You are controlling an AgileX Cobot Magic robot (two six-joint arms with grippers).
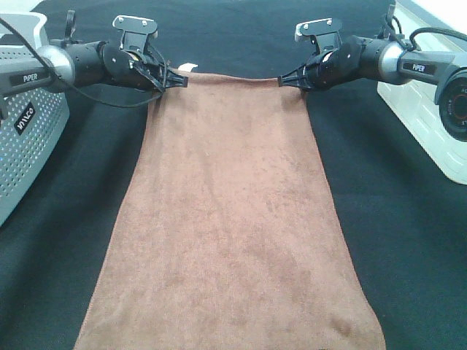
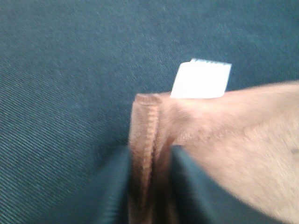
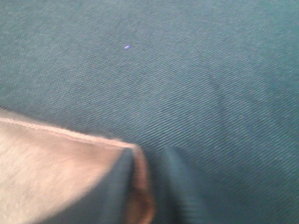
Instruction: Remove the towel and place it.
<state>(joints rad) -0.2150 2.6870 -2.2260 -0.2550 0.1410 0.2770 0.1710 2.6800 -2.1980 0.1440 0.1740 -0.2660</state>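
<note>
Black cloth [image 1: 408, 240] covers the whole counter, and on it lies the towel [image 1: 230, 219], brown and long, stretched from the far side toward the near edge of the exterior high view. Its far short edge is held up at both corners. The left claw [image 1: 177, 79] is pinching the far left corner: in the left wrist view the stitched hem [image 2: 142, 154] passes between the two dark fingers [image 2: 110, 191], which are pressed on it from both sides. A small white tag [image 2: 202, 79] stands out from the short edge just beside this corner. The right claw [image 1: 284, 80] is pinching the far right corner; in the right wrist view the brown corner [image 3: 138, 191] sits between the dark fingers [image 3: 180, 186]. Between the two claws the far edge runs almost straight. A grey perforated basket [image 1: 25, 138] stands at the left side of the counter, and a white box [image 1: 423, 117] at the right side, both apart from the towel.
</note>
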